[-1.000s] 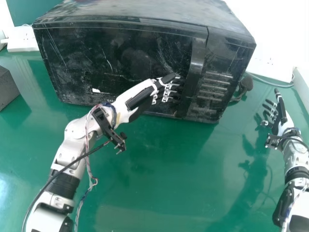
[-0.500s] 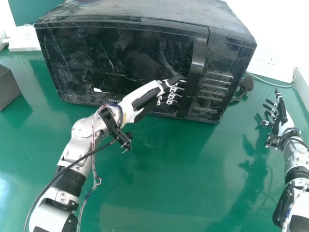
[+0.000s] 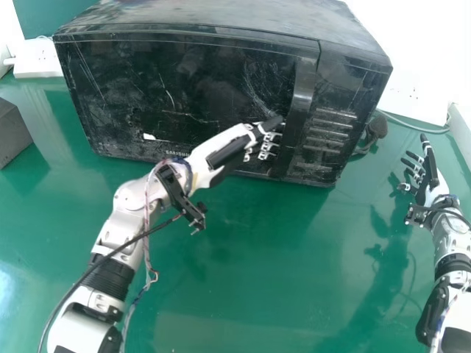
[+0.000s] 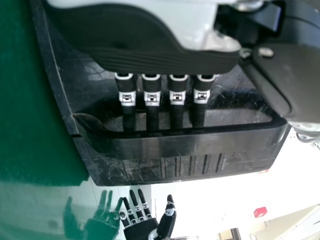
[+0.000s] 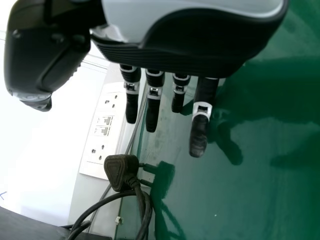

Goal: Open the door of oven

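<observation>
left hand (image 3: 229, 149) open at the oven door handle (image 3: 300, 95), upper centre
straight fingers (image 4: 152, 116) end by its edge; right hand (image 3: 429, 184) open, right side

Room's running across mid-tabletop (image 3: 257, 250), in front of oven (image 3: 191, 81), btwn L hand (image 3: 227, 151) & R hand (image 3: 429, 184). Handle (image 3: 300, 95)'s blocking L hand's way sideways. Toward tabletop's far R corner, plug (image 3: 377, 126)'s obstructing btwn oven & R hand. Lane's running btwn oven & grey box (image 3: 12, 134), socket strip (image 3: 37, 60) blocking its far end.
</observation>
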`<control>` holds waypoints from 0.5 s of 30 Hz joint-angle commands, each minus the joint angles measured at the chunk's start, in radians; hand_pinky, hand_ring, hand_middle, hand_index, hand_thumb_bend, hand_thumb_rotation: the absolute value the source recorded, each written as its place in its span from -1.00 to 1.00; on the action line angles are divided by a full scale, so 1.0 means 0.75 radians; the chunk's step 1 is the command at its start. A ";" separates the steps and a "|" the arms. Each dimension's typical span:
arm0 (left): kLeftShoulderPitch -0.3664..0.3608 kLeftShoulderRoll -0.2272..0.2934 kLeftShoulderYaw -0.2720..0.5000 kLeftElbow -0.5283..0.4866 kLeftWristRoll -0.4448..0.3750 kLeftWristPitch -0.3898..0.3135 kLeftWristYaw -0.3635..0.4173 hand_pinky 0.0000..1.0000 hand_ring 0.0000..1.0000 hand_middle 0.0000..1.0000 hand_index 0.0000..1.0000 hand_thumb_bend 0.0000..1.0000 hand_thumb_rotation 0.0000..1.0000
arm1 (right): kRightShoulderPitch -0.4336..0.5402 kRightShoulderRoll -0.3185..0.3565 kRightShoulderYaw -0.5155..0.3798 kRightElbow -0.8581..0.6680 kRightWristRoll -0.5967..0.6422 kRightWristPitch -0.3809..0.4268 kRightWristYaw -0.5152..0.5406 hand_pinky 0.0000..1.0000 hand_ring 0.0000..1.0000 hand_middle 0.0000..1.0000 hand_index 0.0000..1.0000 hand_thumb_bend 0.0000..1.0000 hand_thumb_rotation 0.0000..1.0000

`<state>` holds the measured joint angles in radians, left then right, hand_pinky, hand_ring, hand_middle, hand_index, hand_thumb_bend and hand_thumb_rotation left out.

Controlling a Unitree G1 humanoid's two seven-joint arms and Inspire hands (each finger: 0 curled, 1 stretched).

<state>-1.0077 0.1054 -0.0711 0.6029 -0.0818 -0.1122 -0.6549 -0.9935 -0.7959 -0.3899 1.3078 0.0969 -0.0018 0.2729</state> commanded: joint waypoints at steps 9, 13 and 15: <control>-0.010 -0.035 -0.036 -0.047 0.017 0.002 0.022 0.74 1.00 1.00 1.00 1.00 0.85 | 0.076 0.034 0.024 0.048 -0.024 0.059 0.006 0.19 0.40 0.69 0.75 0.67 1.00; -0.004 -0.035 -0.042 -0.063 0.013 -0.004 0.001 0.74 1.00 1.00 1.00 1.00 0.88 | 0.077 0.037 0.017 0.049 -0.018 0.056 0.009 0.13 0.38 0.71 0.75 0.77 1.00; -0.001 -0.036 -0.041 -0.063 0.007 -0.013 -0.013 0.77 1.00 1.00 0.99 1.00 0.88 | 0.073 0.038 0.018 0.048 -0.018 0.062 0.005 0.11 0.35 0.71 0.75 0.79 1.00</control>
<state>-1.0076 0.0878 -0.0922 0.5796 -0.0686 -0.1097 -0.6599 -0.9937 -0.7943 -0.3860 1.3078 0.0960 -0.0031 0.2796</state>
